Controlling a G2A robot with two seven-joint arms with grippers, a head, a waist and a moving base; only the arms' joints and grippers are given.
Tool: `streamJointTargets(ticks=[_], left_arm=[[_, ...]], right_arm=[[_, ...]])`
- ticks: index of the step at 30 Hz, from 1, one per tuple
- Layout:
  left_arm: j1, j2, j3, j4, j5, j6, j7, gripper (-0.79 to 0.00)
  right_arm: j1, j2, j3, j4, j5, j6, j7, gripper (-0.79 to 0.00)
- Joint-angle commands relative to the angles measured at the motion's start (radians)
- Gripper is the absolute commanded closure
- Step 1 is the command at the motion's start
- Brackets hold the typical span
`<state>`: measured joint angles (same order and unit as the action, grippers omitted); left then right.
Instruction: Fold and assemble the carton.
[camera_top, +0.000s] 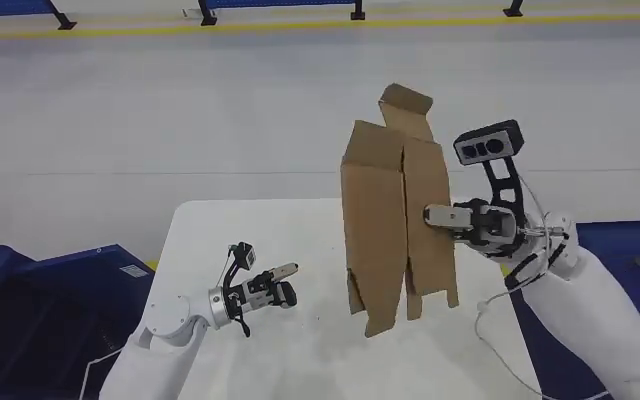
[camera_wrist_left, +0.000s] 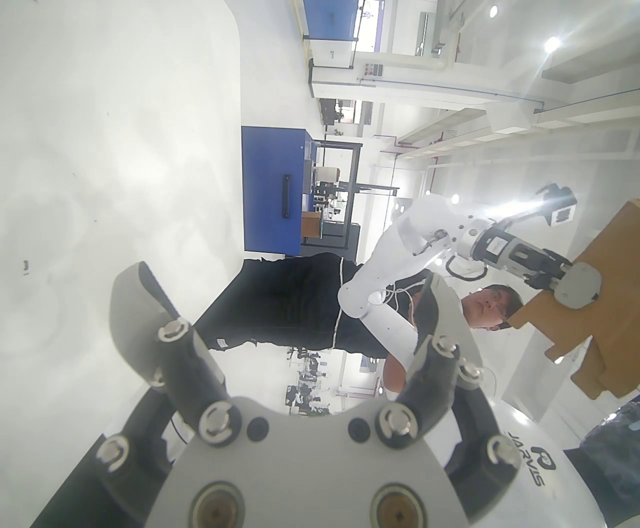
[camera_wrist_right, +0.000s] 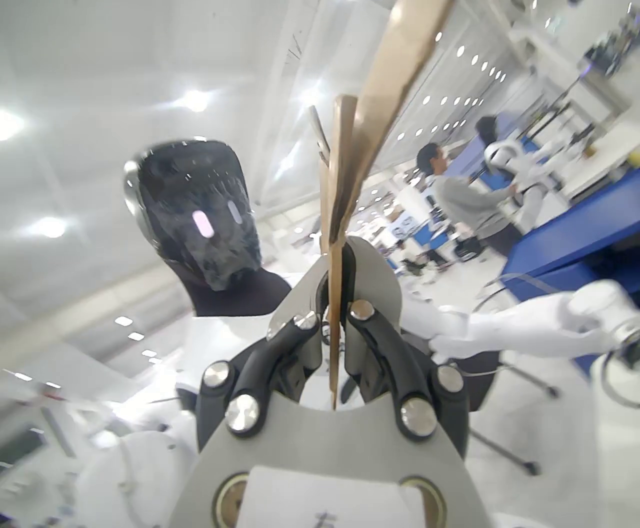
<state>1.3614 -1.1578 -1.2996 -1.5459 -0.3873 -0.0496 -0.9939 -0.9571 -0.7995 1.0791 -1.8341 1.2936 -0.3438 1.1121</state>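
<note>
Entry 1: right gripper (camera_top: 432, 214), clamped on one long edge of the carton (camera_top: 385, 230), one finger on each face of the board. Sits at 3 o'clock of the carton in the top view, raised above the table (camera_top: 250, 235). In its own wrist view, right gripper (camera_wrist_right: 336, 260) with the sheet of the carton (camera_wrist_right: 345, 165) running edge-on between the fingers. From the left wrist view, right gripper (camera_wrist_left: 575, 287) with a grey pad pressed flat on the brown face of the carton (camera_wrist_left: 600, 320).

Entry 2: carton. Brown corrugated board, flat, not yet opened into a box. Held upright, long side vertical, at the centre of the top view. Slit into flaps at both ends; one upper flap at 12 o'clock stands higher than its neighbours and bends back. Lower flaps point to 6 o'clock and appear to hang clear of the tabletop, though the overhead angle does not settle it.

Entry 3: left gripper (camera_top: 290, 270) (camera_wrist_left: 285, 300), fingers spread wide, nothing between them. Lies low over the table at 8 o'clock of the carton, well apart from it, tips toward 3 o'clock.

Entry 4: table. White top, rounded corners.

Entry 5: surroundings. Dark blue surface (camera_top: 60, 310) at 8 o'clock, beside the table's edge. Yellow floor line (camera_top: 300, 22) across 12 o'clock.
</note>
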Motion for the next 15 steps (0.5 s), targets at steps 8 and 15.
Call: streamJointTargets(ticks=[8, 15], left_arm=[[0.000, 0.000, 0.000, 0.000, 0.000, 0.000, 0.000, -0.785], [0.000, 0.000, 0.000, 0.000, 0.000, 0.000, 0.000, -0.785]], right_arm=[[0.029, -0.037, -0.089, 0.082, -0.104, 0.040, 0.066, 0.000], [0.029, -0.037, -0.089, 0.082, -0.104, 0.040, 0.066, 0.000]])
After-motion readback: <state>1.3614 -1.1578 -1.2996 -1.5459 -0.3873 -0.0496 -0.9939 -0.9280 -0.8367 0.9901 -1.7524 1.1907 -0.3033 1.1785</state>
